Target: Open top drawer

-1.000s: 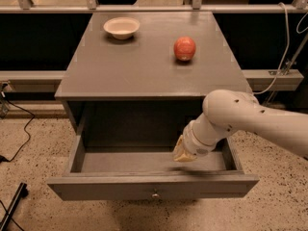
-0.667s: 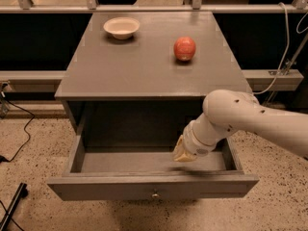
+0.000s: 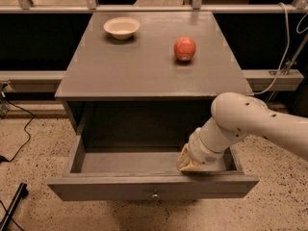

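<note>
Camera view: top drawer (image 3: 96,187) stood pulled well out beneath the tabletop (image 3: 144,66). My gripper (image 3: 189,161) sat inside it, near the right front corner; whether open or closed, couldn't tell.

The top drawer (image 3: 110,186) is matt grey wood with a small shiny metal knob (image 3: 155,195). The gripper (image 3: 191,162), matt tan below a smooth white plastic arm (image 3: 260,124), sits inside the drawer, near its front.
</note>
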`<state>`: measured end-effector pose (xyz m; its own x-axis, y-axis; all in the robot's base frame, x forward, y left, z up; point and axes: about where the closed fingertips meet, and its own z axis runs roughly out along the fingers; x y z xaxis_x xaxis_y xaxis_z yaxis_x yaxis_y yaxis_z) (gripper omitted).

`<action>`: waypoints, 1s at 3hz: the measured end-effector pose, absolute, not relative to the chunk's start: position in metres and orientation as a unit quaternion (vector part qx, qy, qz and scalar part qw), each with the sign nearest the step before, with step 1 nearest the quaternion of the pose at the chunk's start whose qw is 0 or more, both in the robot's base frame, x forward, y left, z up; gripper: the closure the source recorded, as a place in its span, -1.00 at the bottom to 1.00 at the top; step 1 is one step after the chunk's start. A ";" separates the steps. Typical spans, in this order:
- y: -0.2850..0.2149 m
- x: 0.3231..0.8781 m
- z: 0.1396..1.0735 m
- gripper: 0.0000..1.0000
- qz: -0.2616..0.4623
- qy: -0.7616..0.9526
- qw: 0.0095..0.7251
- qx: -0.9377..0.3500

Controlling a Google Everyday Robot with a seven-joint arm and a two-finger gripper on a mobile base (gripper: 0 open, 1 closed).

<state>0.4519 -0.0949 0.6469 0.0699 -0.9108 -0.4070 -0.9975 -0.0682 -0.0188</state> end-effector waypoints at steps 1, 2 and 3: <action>-0.097 0.426 0.653 1.00 0.172 0.641 0.114 -0.740; -0.097 0.413 0.658 1.00 0.190 0.626 0.091 -0.751; -0.094 0.415 0.675 1.00 0.192 0.613 0.108 -0.759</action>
<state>0.4148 -0.0936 0.6747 0.1745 -0.8887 -0.4239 -0.9716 -0.2253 0.0724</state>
